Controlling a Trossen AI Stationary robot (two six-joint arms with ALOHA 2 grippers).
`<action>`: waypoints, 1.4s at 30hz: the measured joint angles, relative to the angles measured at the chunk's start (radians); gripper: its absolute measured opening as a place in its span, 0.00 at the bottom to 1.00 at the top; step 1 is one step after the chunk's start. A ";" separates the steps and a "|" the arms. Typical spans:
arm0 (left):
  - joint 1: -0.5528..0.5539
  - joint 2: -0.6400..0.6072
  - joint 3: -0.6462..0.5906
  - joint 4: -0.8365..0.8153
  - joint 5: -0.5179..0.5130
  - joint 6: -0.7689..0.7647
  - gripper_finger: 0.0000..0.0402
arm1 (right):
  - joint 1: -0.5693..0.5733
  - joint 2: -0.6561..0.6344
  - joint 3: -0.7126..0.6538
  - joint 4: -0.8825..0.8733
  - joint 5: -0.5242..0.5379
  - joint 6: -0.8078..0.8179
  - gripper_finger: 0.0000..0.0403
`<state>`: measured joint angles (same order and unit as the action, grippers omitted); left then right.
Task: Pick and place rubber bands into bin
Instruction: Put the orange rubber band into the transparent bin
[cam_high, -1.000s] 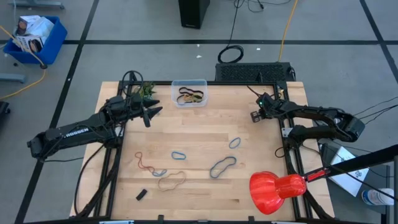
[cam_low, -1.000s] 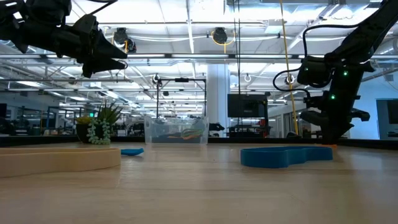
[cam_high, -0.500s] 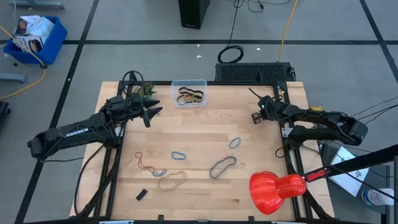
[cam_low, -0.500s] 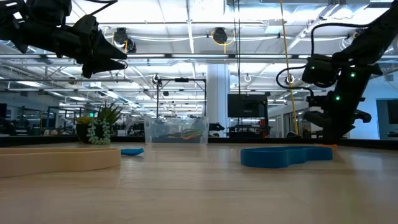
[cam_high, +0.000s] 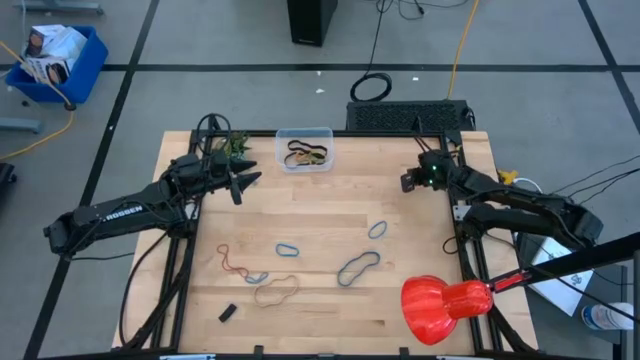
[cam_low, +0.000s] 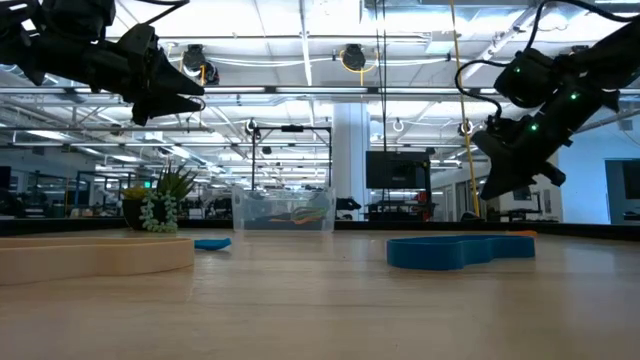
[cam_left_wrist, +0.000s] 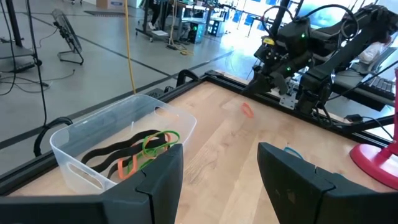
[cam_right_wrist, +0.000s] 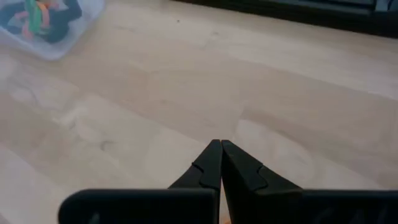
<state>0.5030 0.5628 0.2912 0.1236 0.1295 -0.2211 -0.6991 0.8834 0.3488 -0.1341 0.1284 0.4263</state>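
Observation:
The clear bin (cam_high: 305, 148) stands at the table's far edge and holds several rubber bands (cam_left_wrist: 134, 151). Loose bands lie on the table: a blue-grey one (cam_high: 378, 229), a blue one (cam_high: 288, 249), a grey one (cam_high: 358, 267), a red one (cam_high: 233, 262) and a tan one (cam_high: 275, 291). An orange band (cam_left_wrist: 247, 110) lies under my right gripper. My left gripper (cam_high: 248, 187) is open and empty, raised left of the bin. My right gripper (cam_high: 405, 185) is shut near the table's right edge, raised and slanting down (cam_low: 487, 193); nothing shows between its fingers (cam_right_wrist: 221, 144).
A small black block (cam_high: 227, 312) lies near the front left. A red object (cam_high: 445, 303) stands at the front right corner. A small green plant (cam_high: 235, 148) sits left of the bin. A black box (cam_high: 408, 117) is behind the far edge.
My right gripper has risen from the table near the right edge and tipped, so its shut fingers now slant down toward the table's left. My left arm has kept still.

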 joint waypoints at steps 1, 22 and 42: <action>0.000 0.000 0.000 0.000 0.000 0.000 0.53 | 0.000 -0.004 0.000 -0.006 0.000 0.000 0.00; 0.000 0.000 0.000 0.000 0.000 0.000 0.53 | -0.008 -0.006 0.002 -0.164 0.112 -0.070 0.36; 0.000 0.000 0.000 0.000 0.000 0.000 0.53 | -0.063 0.075 0.003 -0.242 0.135 0.052 0.52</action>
<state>0.5030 0.5628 0.2913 0.1237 0.1295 -0.2207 -0.7625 0.9581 0.3519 -0.3765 0.2637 0.4778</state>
